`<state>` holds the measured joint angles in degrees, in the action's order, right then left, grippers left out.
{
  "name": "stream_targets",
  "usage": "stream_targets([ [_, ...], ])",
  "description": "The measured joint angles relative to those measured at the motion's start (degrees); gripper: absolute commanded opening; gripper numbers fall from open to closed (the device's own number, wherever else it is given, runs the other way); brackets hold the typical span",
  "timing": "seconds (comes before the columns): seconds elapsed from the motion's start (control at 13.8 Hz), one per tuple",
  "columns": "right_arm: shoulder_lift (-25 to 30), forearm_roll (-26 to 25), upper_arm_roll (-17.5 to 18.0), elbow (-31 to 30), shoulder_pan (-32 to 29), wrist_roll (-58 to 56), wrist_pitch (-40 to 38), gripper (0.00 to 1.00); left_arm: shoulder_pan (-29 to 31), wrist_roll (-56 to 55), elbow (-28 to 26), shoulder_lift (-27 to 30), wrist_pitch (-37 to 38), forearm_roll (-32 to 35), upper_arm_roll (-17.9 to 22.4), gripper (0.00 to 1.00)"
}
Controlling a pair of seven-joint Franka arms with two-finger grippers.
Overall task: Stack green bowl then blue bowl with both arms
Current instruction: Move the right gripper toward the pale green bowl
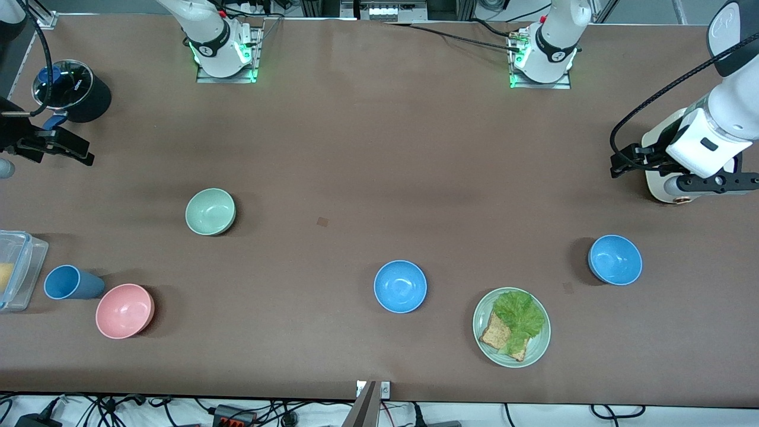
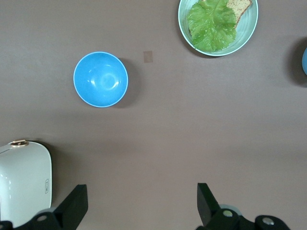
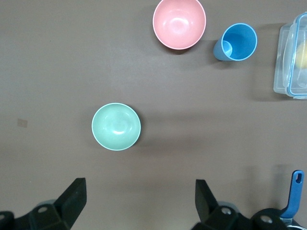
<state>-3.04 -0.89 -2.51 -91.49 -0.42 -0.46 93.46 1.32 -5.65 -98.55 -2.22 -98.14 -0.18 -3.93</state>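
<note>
4 bowls [image 1: 210, 211], 1 plate [image 1: 511, 327], maybe 1 cup [image 1: 71, 282]

Bright even overhead light, soft shadows, sharp focus throughout.

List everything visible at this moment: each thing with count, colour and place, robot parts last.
green bowl: 1, pale sage green, toward the right arm's end.
blue bowl: 2, sky blue, one mid-table; the other toward the left arm's end.
pink bowl: 1, pink, nearer the front camera than the green bowl.
blue cup: 1, darker blue, upright beside the pink bowl.
plate: 1, pale green, holds lettuce and bread, between the blue bowls, nearer the camera.
clear container: 1, beside the cup at the table's edge.
black pot: 1, glass lid, near the right arm's base.
white appliance: 1, under the left gripper.
left gripper: open, waiting over its table end.
right gripper: open, waiting over its end.
</note>
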Motion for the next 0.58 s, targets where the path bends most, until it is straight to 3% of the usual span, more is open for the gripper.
stream_targets([
  [0.58,-0.3,0.0,0.0,-0.2,0.0,-0.1,0.2,1.00,0.0,0.2,0.4,-0.6,0.0,0.0,0.0,1.00],
])
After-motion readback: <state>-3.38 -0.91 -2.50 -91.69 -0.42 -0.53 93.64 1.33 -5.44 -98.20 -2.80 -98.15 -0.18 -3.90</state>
